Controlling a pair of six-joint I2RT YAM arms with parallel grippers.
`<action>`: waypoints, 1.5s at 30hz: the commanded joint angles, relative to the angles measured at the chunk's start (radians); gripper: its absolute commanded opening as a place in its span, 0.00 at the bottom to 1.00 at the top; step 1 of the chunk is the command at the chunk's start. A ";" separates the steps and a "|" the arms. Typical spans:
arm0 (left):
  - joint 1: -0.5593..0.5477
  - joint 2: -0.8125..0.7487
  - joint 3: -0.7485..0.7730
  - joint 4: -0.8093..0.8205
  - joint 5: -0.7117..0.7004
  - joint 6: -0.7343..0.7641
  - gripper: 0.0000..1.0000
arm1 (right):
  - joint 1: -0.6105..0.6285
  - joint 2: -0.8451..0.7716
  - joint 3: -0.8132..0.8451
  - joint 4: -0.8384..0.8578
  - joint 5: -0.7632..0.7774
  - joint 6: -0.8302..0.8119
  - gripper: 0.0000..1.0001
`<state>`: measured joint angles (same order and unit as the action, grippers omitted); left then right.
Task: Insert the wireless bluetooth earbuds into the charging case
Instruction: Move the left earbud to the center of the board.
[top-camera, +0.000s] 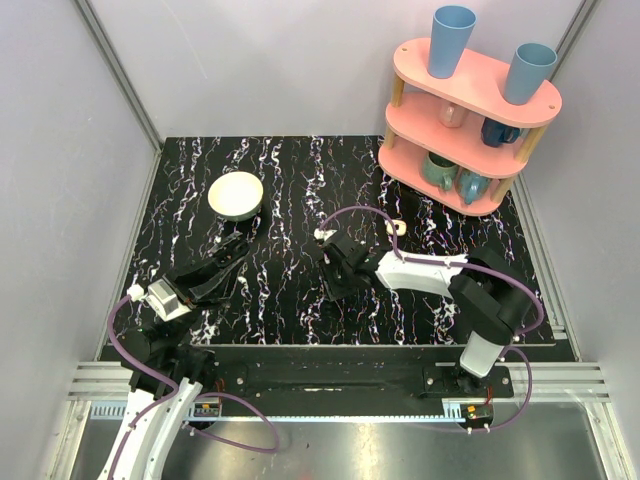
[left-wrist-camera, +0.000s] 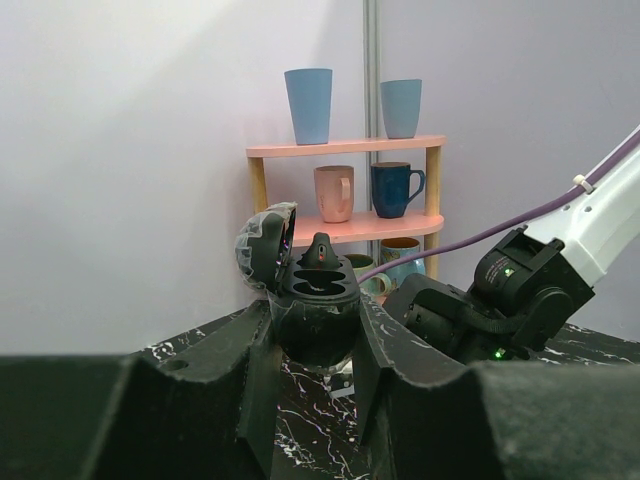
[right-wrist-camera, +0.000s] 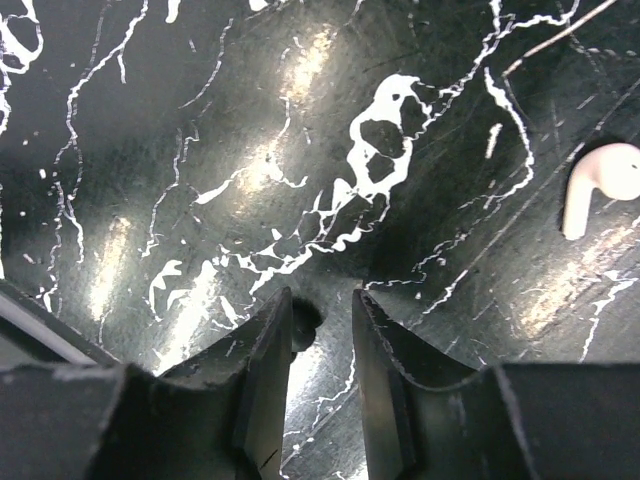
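Between the fingers of the left gripper (left-wrist-camera: 313, 340), the charging case (left-wrist-camera: 312, 290) sits clamped, lid up, at 6 o'clock of the cream bowl (top-camera: 236, 194). One earbud (right-wrist-camera: 600, 185) lies on the marbled table (right-wrist-camera: 200, 150), at 2 o'clock of the right gripper (right-wrist-camera: 320, 330), whose fingers stand slightly apart.

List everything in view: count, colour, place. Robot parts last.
charging case: 1, dark, lid open, clamped in left gripper
earbud: 1 seen, white, on table, apart from right gripper
bowl: 1, cream, table's far left
shelf: 1, pink, far right corner
cups: 2, blue, shelf top
mugs: 4, pink, dark blue, two teal, lower tiers
table: 1, black, white marbling
left gripper: 1, black, shut on case
right gripper: 1, black, jaws slightly apart, low over table
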<state>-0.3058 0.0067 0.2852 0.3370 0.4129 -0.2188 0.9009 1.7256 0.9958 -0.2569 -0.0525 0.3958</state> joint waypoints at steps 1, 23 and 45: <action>0.008 -0.027 0.012 0.034 0.009 -0.011 0.00 | -0.002 -0.009 0.027 0.057 -0.058 -0.008 0.43; 0.016 -0.025 0.012 0.039 0.013 -0.016 0.00 | 0.061 -0.003 -0.003 -0.015 0.046 0.153 0.48; 0.019 -0.025 0.012 0.036 0.015 -0.016 0.00 | 0.067 0.015 -0.046 0.022 0.025 0.239 0.39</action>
<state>-0.2939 0.0067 0.2852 0.3370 0.4141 -0.2195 0.9558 1.7298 0.9710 -0.2546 0.0040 0.6041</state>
